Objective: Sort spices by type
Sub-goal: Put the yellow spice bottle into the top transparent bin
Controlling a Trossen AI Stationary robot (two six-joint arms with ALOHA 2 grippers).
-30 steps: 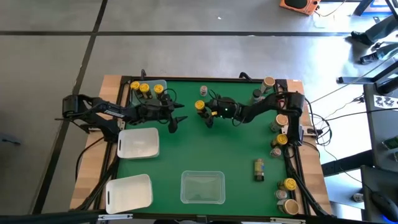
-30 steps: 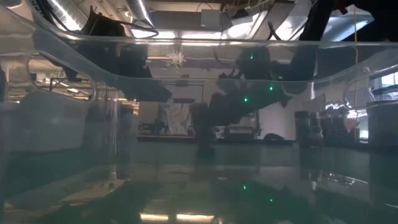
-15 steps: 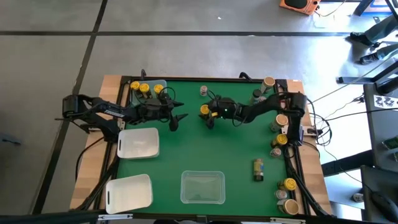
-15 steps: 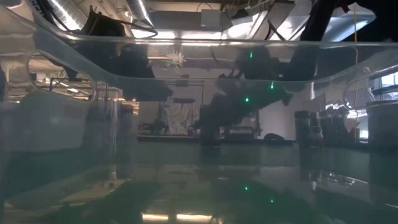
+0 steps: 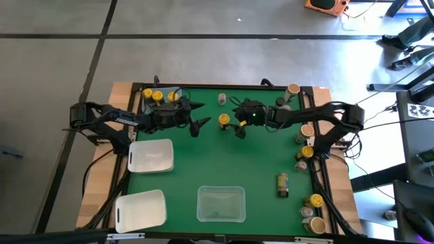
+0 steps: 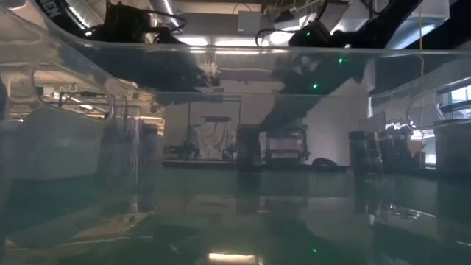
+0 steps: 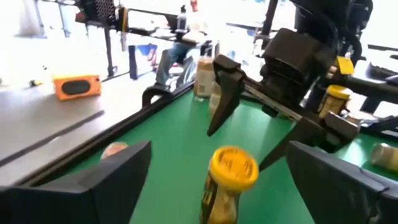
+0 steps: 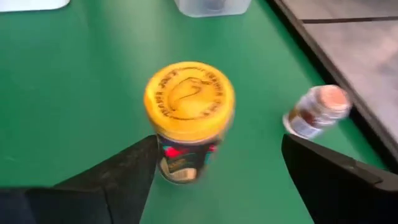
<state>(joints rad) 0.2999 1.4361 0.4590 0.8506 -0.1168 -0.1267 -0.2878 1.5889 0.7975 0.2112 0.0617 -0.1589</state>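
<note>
Yellow-lidded cylindrical spice jar (image 5: 223,120) upright on green table mat (image 5: 224,163), free of both grippers. Left gripper (image 5: 199,116) just beside it on the left, fingers spread wide, holding nothing. Right gripper (image 5: 237,120) just beside it on the right, fingers parted, also empty. Small brown-lidded spice jar (image 5: 222,99) standing near the far edge. Three more yellow-lidded jars (image 5: 156,96) in clear plastic tray (image 5: 178,91) at the far left corner. Further jars (image 5: 306,152) lined along the right edge.
</note>
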